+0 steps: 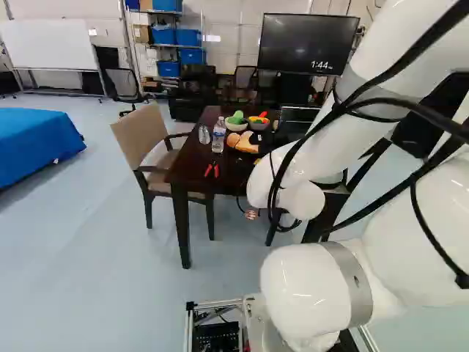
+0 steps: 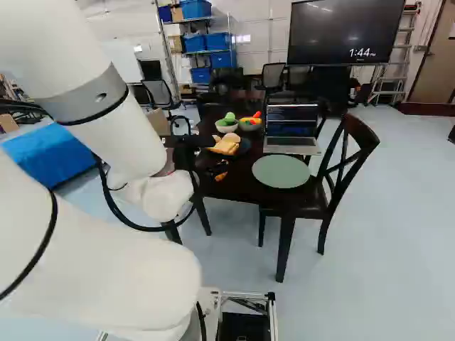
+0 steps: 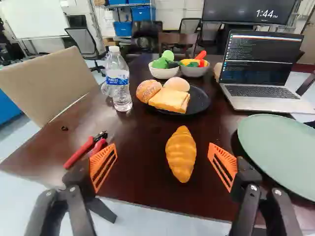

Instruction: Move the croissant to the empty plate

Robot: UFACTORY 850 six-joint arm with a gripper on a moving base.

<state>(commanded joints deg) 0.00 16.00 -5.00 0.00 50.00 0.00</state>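
While the croissant (image 3: 181, 154) lay on the worktop (image 3: 140, 164), the tool (image 2: 215, 169) stood open, the green plate (image 3: 283, 145) near the laptop (image 3: 261, 61).

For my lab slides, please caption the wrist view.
Open pincer facing a croissant on a dark table, an empty green plate nearby.

It looks like a robot lab: in the left base view, a whiteboard (image 1: 47, 44) stands at ten o'clock, blue bins (image 1: 165, 37) at eleven, a big screen (image 1: 304, 42) at one. A laptop (image 3: 261, 61) sits on the tabletop (image 3: 133, 162).
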